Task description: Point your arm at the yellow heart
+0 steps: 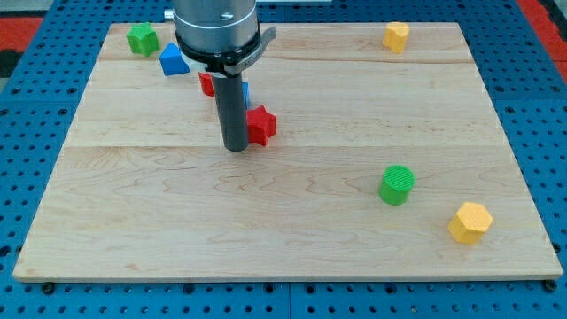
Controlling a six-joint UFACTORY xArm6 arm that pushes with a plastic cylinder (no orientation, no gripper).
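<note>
A yellow block (pixel 396 36) that looks like the heart sits near the view's top right edge of the wooden board (pixel 159 230). My tip (pixel 236 148) rests on the board left of centre, far to the left of and below that block. A red star (pixel 261 125) touches the rod's right side just above the tip. A second yellow block, a hexagon (pixel 469 222), lies at the view's bottom right.
A green cylinder (pixel 397 184) stands left of the yellow hexagon. A green block (pixel 142 39) and a blue block (pixel 174 60) sit at the top left. A red block (pixel 206 85) and a blue one (pixel 245 94) are partly hidden behind the rod.
</note>
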